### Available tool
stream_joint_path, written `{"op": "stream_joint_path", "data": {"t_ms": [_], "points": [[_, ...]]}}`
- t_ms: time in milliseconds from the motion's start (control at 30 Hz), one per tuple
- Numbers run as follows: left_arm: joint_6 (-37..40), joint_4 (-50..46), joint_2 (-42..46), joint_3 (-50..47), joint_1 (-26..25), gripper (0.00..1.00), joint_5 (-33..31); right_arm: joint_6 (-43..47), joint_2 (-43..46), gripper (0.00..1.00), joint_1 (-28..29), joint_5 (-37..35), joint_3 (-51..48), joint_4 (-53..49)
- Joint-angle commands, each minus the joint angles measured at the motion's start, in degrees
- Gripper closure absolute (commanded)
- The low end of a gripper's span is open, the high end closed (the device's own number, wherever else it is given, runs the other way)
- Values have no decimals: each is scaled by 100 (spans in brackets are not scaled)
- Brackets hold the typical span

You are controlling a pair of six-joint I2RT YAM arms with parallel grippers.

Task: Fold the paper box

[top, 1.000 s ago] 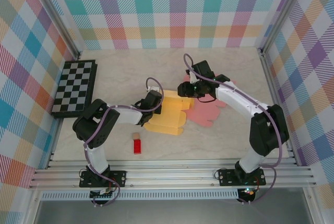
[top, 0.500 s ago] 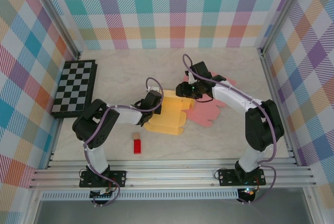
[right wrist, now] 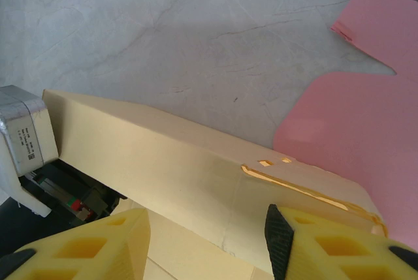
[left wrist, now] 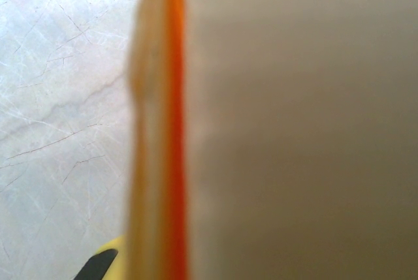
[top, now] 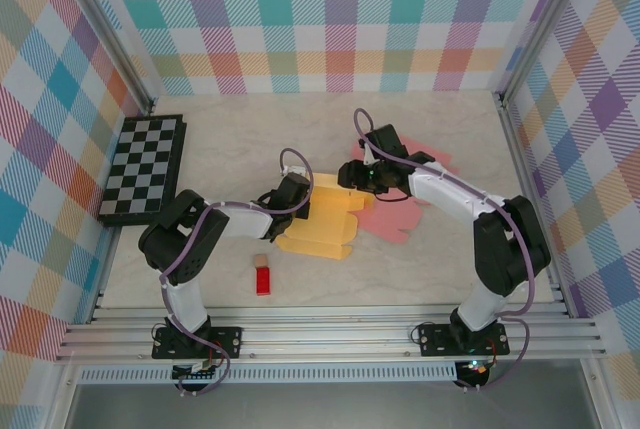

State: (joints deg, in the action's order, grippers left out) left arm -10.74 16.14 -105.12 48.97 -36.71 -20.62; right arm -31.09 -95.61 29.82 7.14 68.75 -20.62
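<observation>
At mid-table, L gripper (top: 288, 196) is pinched on the yellow paper box (top: 325, 221) at its left edge; R gripper (right wrist: 206, 224) is spread wide at the box's far panel, near pink sheet (right wrist: 339, 117).

Left claw (top: 298, 197) closed tight, right claw (top: 348, 176) parted, both arms reaching inward.

Close view down past the right gripper (right wrist: 208, 244), its 2 yellow fingers (right wrist: 85, 244) spread apart along the bottom edge, with a black pad on the inner face of the right one. Beyond them, a cream panel of the paper box (right wrist: 176, 162), slanting from upper left to lower right, with 2 small slots and a thin orange-edged cut near its right end. At right, pink paper (right wrist: 353, 130) flat on the pale marbled table (right wrist: 163, 25). At far left, a silver labelled block (right wrist: 23, 140) just beside the panel's end.
</observation>
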Motion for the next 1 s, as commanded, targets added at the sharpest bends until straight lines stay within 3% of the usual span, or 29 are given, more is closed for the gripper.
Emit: {"op": "stream_joint_path", "data": {"t_ms": [0, 467, 767, 833, 967], "points": [[19, -436, 108, -30, -47, 100, 33, 1, 151, 46, -38, -433, -139, -381], [28, -419, 115, -44, -55, 100, 111, -251, -89, 45, -38, 135, -365, 157], [28, -419, 115, -32, -64, 100, 114, -629, -238, 49, -30, 577, -263, 388], [39, -419, 107, -33, -64, 100, 122, -684, -245, 51, -16, 640, -290, 464], [37, -431, 84, -15, -64, 100, 120, -897, -233, 66, -12, 745, -389, 700]]}}
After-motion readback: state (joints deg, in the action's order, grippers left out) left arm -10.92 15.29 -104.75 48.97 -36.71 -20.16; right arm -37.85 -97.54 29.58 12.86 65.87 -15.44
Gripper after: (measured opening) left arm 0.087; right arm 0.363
